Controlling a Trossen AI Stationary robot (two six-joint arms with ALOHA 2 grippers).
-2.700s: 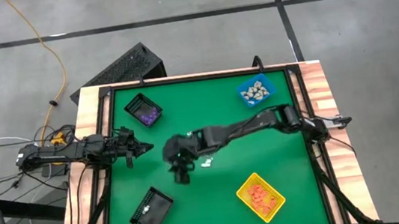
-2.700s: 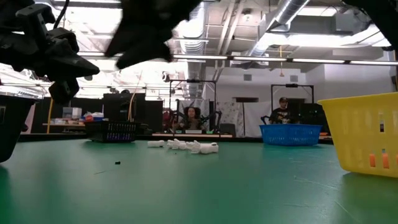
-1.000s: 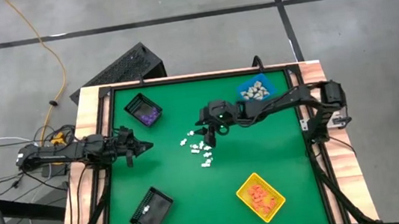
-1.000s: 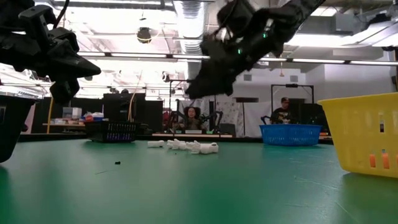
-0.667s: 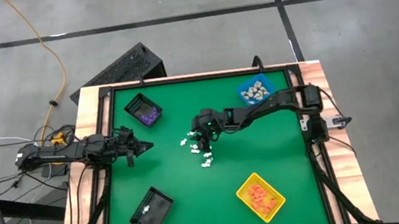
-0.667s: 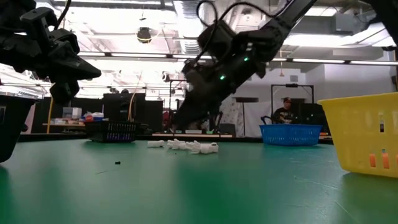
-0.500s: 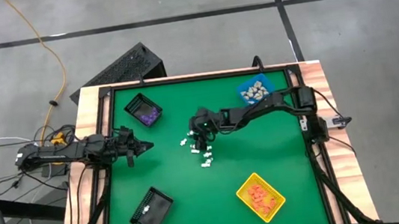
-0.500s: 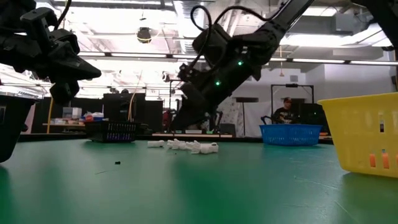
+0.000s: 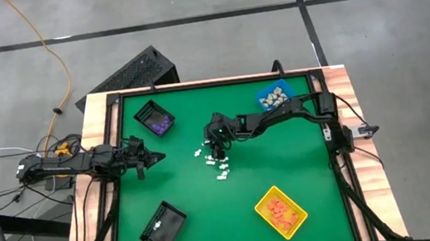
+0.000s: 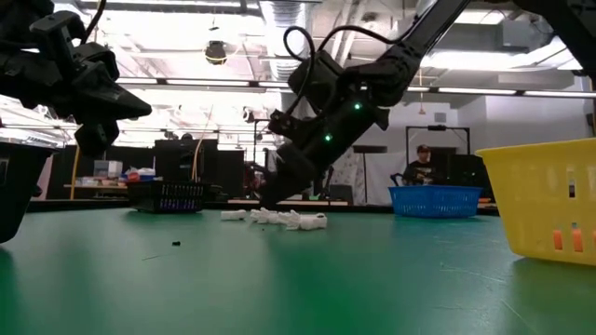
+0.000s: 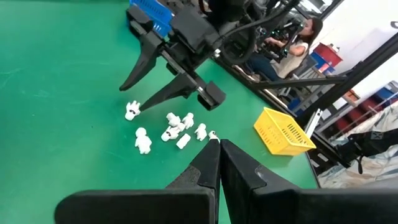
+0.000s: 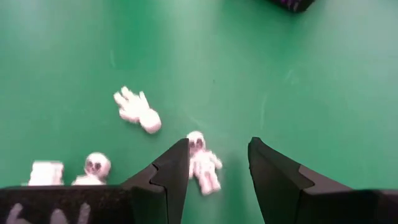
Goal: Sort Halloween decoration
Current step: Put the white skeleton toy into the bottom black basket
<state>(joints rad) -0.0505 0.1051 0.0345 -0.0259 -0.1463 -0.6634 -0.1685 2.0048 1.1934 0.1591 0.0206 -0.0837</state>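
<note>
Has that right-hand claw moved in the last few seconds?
Yes. The right gripper went from near the black bin with a white piece out toward the blue bin, then back and down over the white figurines.

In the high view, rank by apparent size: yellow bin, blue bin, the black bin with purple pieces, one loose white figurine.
1. Yellow bin, largest.
2. Black bin with purple pieces and blue bin: too alike to rank.
3. White figurine, by far the smallest.

Your right gripper [image 9: 215,148] low over table centre, fingers parted; your left gripper [image 9: 153,159] shut, waiting at left edge.
</note>
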